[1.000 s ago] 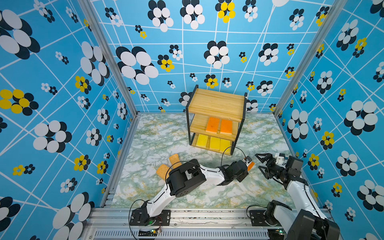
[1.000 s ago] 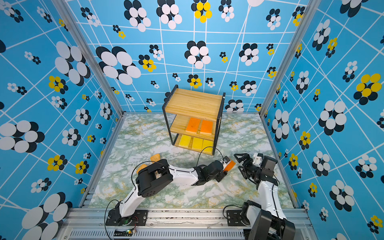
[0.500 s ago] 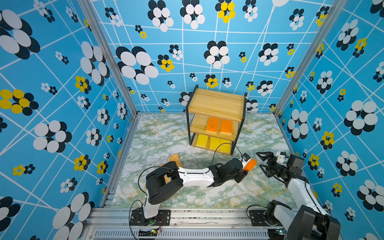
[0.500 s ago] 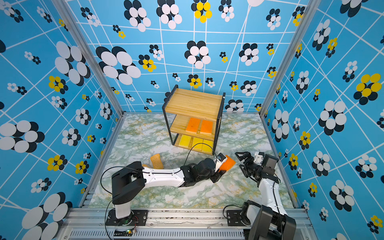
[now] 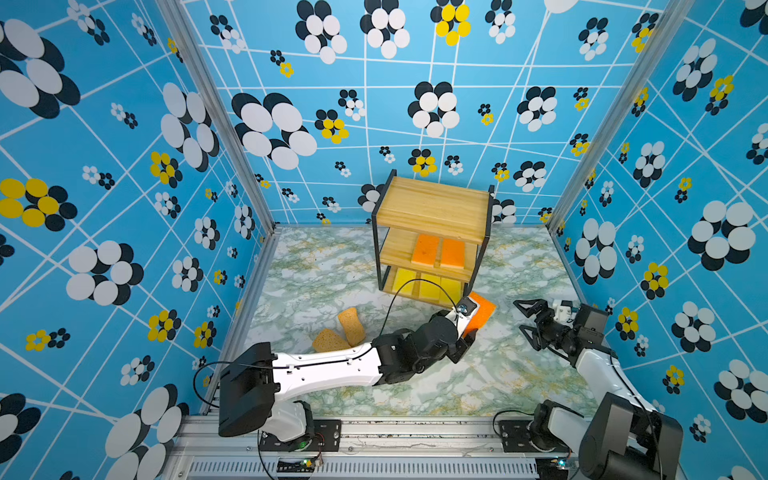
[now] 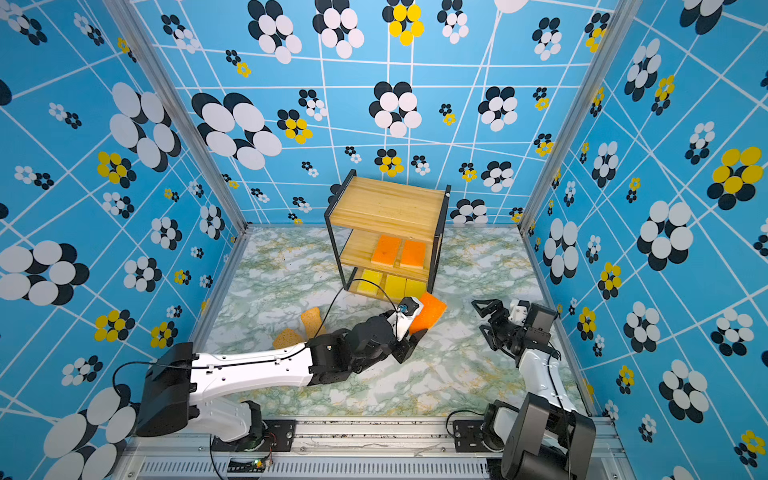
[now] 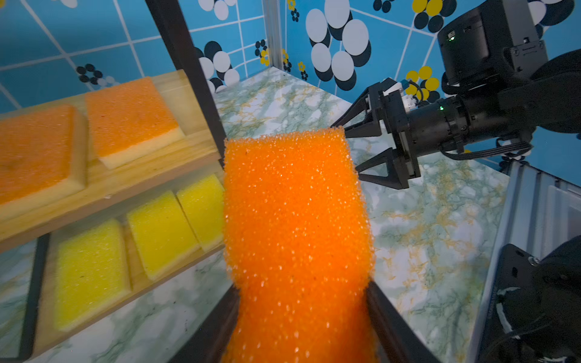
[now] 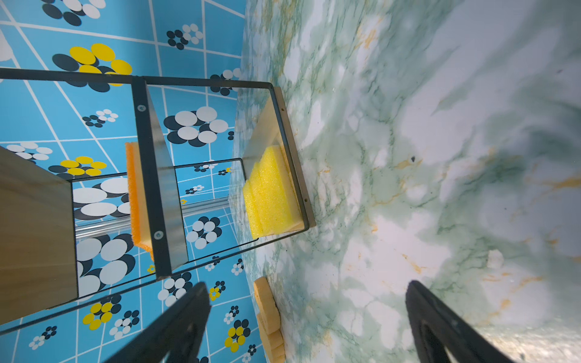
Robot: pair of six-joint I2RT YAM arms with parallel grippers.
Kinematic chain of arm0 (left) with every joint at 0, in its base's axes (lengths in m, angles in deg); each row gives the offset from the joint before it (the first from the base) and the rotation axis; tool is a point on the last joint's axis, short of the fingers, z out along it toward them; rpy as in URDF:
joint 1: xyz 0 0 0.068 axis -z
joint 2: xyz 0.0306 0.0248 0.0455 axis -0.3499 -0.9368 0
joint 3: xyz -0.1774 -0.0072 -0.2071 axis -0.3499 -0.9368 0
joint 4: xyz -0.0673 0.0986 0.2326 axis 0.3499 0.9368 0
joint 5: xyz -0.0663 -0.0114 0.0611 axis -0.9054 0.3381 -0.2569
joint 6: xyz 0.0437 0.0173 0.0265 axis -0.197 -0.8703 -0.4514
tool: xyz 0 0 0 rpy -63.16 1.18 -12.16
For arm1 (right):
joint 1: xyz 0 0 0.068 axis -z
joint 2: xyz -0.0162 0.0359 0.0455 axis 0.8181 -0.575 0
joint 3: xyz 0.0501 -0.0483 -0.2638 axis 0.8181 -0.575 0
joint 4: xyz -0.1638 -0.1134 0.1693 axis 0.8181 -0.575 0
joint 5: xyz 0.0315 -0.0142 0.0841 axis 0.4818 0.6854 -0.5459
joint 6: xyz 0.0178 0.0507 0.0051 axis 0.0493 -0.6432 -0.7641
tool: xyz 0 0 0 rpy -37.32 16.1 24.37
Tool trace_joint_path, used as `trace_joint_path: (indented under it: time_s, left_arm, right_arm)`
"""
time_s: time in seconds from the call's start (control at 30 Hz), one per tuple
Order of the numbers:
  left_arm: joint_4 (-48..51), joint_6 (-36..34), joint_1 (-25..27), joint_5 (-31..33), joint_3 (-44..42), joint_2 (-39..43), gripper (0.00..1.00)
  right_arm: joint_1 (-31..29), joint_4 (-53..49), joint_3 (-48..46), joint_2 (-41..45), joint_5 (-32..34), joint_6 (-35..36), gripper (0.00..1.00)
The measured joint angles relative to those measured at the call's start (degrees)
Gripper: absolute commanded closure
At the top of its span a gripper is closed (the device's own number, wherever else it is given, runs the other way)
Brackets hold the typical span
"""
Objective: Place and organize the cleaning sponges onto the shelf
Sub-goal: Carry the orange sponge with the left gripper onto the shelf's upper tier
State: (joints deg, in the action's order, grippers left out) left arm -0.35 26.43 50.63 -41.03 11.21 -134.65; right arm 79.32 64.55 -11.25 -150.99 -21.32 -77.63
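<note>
Now: orange sponge [image 5: 482, 312] gripped beside shelf [image 5: 432, 203]

The left jaws clench it just off the right front post. Two orange sponges [image 5: 426, 249] lie on the middle board, three yellow sponges [image 5: 430, 286] on the bottom board. Two tan sponges [image 5: 351, 326] rest on the worktop [image 5: 478, 382], well apart from the shelf. The right jaws gape, empty.

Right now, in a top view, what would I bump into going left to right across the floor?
Tan sponges, then the orange sponge pinched in the left gripper, then the open right gripper.
</note>
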Motion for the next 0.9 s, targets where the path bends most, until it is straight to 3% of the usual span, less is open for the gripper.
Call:
trace_joint_path:
  time_s: [0.23, 0.4, 0.9]
  left_arm:
    - [4.3, -3.8, -1.1, 6.6, 0.0, 3.7, 0.42]
    - [6.3, -5.5, -4.9, 9.4, -1.1, 5.4, 0.42]
    - [4.7, -7.5, -17.7, 9.3, -3.1, 8.3, 0.41]
  right_arm:
    - [0.0, 0.3, 0.1, 0.0, 0.0, -0.2, 0.01]
    - [0.0, 0.3, 0.1, 0.0, 0.0, -0.2, 0.01]
    - [0.0, 0.3, 0.1, -0.7, 0.0, -0.2, 0.01]
